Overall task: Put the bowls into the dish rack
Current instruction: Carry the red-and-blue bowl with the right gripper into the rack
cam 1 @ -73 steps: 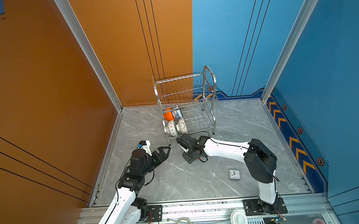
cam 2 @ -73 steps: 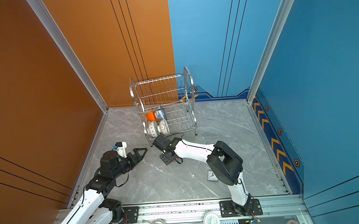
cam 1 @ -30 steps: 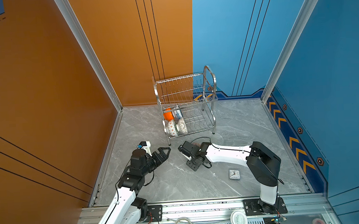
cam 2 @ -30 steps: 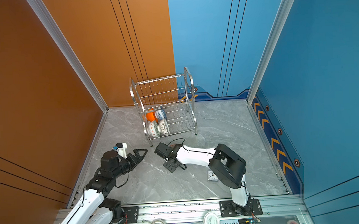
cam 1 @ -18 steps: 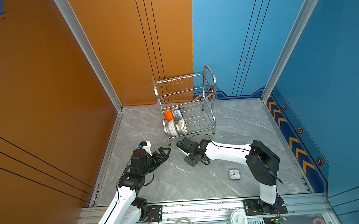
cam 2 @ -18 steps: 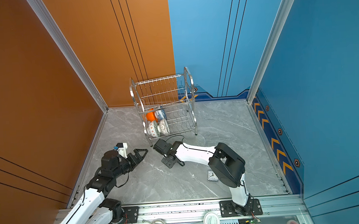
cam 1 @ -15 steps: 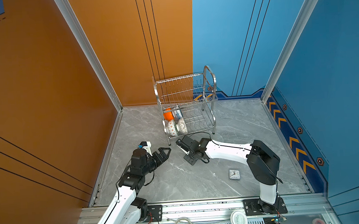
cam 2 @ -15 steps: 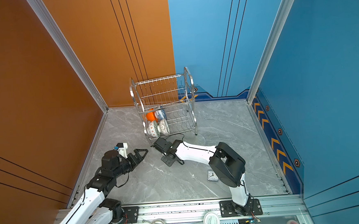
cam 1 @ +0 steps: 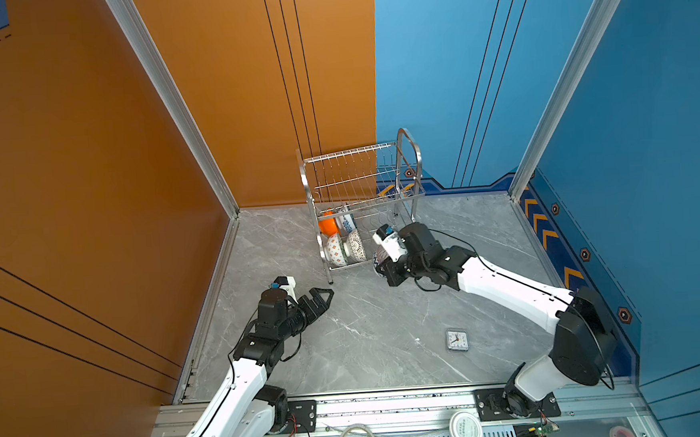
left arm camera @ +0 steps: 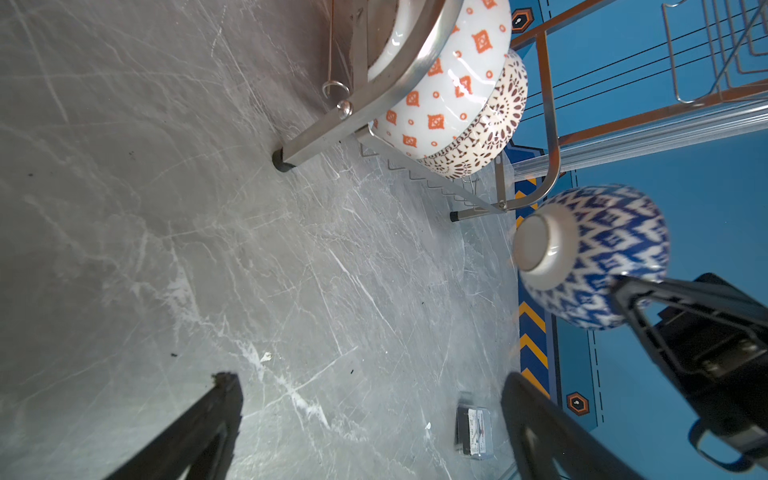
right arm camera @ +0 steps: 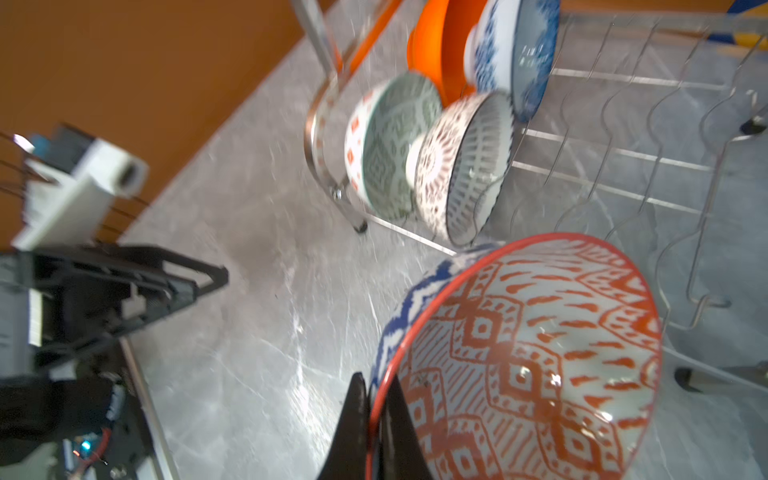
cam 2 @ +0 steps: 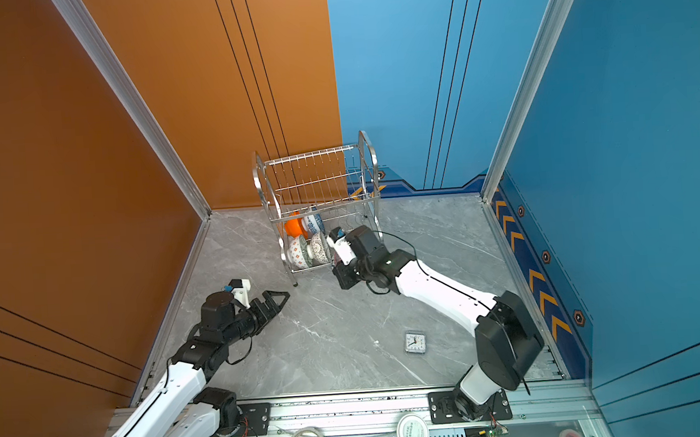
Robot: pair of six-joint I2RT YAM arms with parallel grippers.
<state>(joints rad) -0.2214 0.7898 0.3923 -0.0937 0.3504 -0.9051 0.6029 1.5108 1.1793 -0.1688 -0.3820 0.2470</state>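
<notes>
The right gripper (right arm camera: pixel 374 380) pinches the rim of a blue-patterned bowl (left arm camera: pixel 602 257) at the near side of the dish rack (cam 1: pixel 363 185), four bowls (cam 1: pixel 335 249) filling its left end, while the left gripper (cam 1: pixel 323 299) gapes empty over open floor (cam 1: pixel 380 330).

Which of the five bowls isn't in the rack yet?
The blue-outside, red-inside bowl, held by the right gripper; the other four stand in the dish rack.

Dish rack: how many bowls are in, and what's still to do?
Done: four bowls stand in the dish rack: orange bowl, blue bowl, orange-diamond bowl, brown lattice bowl. In hand: the right gripper is shut on the fifth bowl, at its rim, off the floor beside the rack. Left: slotting it in. The left gripper is open and empty.
</notes>
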